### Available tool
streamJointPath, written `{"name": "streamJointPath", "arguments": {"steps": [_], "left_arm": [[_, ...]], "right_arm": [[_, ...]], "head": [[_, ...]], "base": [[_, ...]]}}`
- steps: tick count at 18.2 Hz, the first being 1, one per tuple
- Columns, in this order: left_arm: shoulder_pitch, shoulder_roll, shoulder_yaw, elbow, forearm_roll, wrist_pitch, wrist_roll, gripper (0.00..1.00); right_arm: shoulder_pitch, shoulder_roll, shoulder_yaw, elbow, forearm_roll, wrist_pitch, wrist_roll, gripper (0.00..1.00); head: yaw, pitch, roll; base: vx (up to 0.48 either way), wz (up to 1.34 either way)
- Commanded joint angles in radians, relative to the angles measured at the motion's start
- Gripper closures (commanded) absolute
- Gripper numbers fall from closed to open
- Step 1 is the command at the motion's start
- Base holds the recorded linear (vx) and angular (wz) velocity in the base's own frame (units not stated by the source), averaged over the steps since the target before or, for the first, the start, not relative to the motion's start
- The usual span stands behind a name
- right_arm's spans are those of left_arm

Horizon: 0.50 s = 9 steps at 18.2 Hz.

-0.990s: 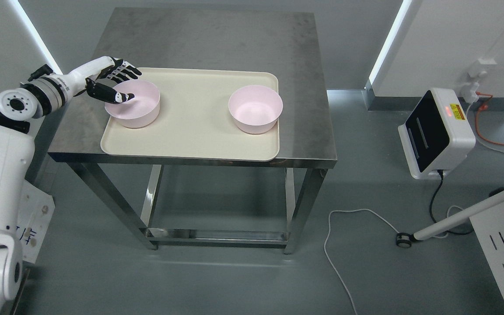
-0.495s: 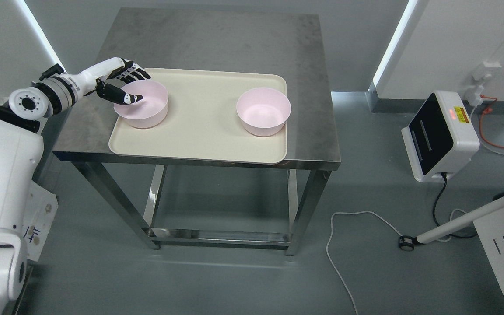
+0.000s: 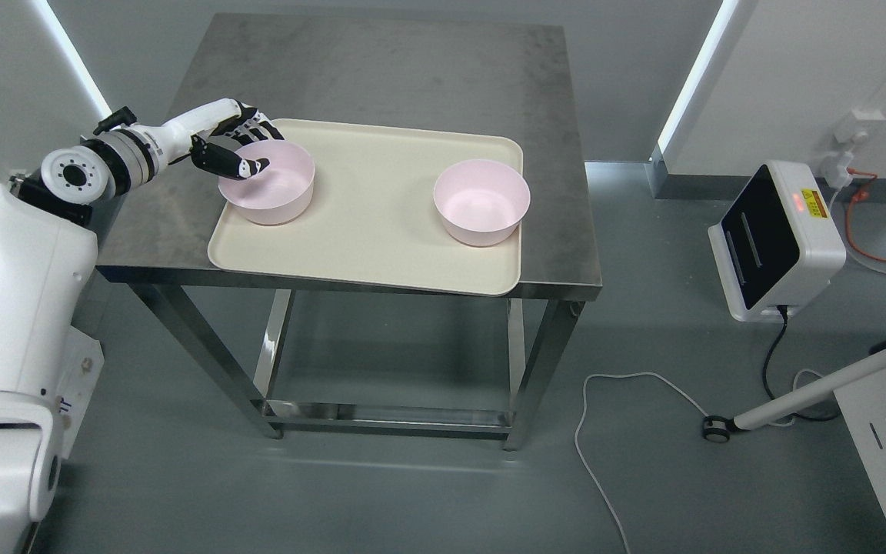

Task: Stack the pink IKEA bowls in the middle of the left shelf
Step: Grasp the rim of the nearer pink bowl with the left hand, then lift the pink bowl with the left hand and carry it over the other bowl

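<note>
Left hand (image 3: 239, 148) fingers pinch rim of left pink bowl (image 3: 268, 182), upper left of frame. Bowl likely light, rigid, smooth plastic; rim pinch may slip.

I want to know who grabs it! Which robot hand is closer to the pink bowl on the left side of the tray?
Left. The left robot hand is on that pink bowl's rim, thumb inside. The right one is not in view.
</note>
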Motion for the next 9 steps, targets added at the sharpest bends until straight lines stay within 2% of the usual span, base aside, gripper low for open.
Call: {"name": "streamJointPath", "arguments": {"steps": [1,5,9], "left_arm": [[-0.005,-0.018,-0.025,0.002,-0.005,-0.003,0.008,0.80],[-0.003,-0.016,-0.028,0.003,-0.005,-0.021,0.014,0.86],[0.005,-0.013,-0.022,0.003,-0.006,-0.059,0.020,0.98]], "right_arm": [[0.029,-0.017,-0.011,-0.034,0.000,-0.001,0.000,0.00],[0.029,-0.017,-0.011,-0.034,0.000,-0.001,0.000,0.00],[0.029,-0.017,-0.011,-0.034,0.000,-0.001,0.000,0.00]], "head": [[0.0000,0.000,0.000],[0.0000,0.000,0.000],[0.0000,0.000,0.000]], "base": [[0.000,0.00],[0.000,0.00],[0.000,0.00]]}}
